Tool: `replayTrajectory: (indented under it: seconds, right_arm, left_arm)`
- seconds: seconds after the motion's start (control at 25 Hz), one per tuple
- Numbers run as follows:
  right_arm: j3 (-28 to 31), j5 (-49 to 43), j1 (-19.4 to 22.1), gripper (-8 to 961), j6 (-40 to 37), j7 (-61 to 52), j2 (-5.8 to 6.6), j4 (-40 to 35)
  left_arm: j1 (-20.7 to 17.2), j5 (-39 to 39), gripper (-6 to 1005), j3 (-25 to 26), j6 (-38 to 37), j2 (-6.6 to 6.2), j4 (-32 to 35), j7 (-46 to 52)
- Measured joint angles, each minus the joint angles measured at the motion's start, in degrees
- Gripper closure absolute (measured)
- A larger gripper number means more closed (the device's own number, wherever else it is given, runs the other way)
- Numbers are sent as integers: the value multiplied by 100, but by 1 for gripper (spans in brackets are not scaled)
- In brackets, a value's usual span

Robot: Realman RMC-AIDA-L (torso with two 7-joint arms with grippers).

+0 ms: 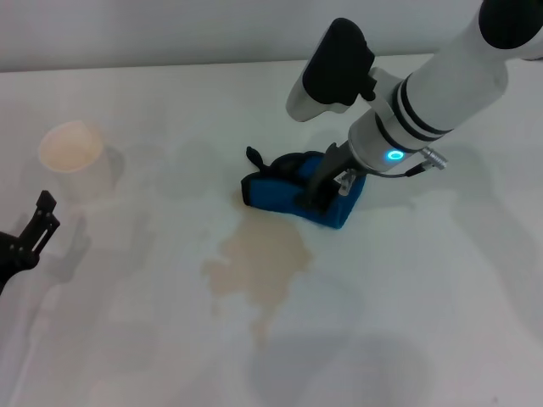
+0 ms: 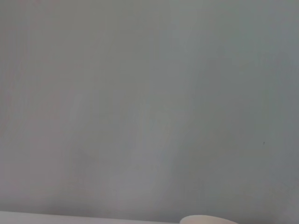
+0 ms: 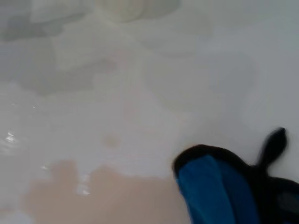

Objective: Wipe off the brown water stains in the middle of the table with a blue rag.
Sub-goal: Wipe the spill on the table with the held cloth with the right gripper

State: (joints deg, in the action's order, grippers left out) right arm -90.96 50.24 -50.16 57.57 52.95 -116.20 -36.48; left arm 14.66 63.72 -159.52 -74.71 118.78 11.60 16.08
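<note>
The small, thick, folded bright-blue rag with black edging (image 1: 293, 197) lies on the broad, smooth white table (image 1: 424, 297), just past the centre of the head view towards 1 o'clock. The right gripper (image 1: 318, 193) reaches it from 2 o'clock, its dark fingers clamped onto the cloth and pressing it against the tabletop. The pale tan, ragged-edged brown water stains (image 1: 259, 259) spread from the rag's near edge towards 6 o'clock, ending in a thin tail; rag and puddle touch at that edge. In the right wrist view the rag (image 3: 219, 189) sits just beside the puddle (image 3: 103, 193). A pale paper cup (image 1: 75, 157) stands at 10 o'clock. The left gripper (image 1: 38, 225) hangs at 9 o'clock, well apart from the stain; its finger spread cannot be told.
</note>
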Motion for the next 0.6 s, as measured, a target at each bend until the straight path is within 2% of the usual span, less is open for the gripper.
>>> replayTrajectory:
  seconds: [0.12,0.32,0.6]
  right_arm:
    - [-179,448,12,910,74,207,0,13]
    - [-586,848,16,910,221,343,0,21]
    - [-669,1391,16,910,777,650,1,50]
  left_arm:
    - [5,0,107,0,0,-2,0,0]
    - [14,0,106,0,0,-4,0,0]
    - [12,-1,106,-3,0,-4,-20,0]
